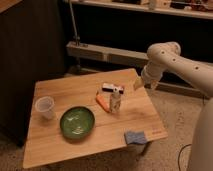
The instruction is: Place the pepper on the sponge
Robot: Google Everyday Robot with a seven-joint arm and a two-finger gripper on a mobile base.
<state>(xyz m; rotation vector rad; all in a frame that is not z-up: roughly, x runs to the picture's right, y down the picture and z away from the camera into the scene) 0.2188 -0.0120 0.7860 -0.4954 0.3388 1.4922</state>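
The orange pepper (102, 103) lies on the wooden table (70, 90), left of a pale upright bottle (115, 99). At the table's near right corner sits the flat blue-grey sponge (135, 137). My gripper (138, 84) hangs at the end of the white arm above the table's far right edge, up and to the right of the pepper and well behind the sponge. It holds nothing that I can see.
A green bowl (77, 122) sits front and centre. At the left stands a clear plastic cup (45, 107). A dark-and-white flat box (112, 87) lies behind the bottle. Dark shelving runs along the back, with a dark panel on the left.
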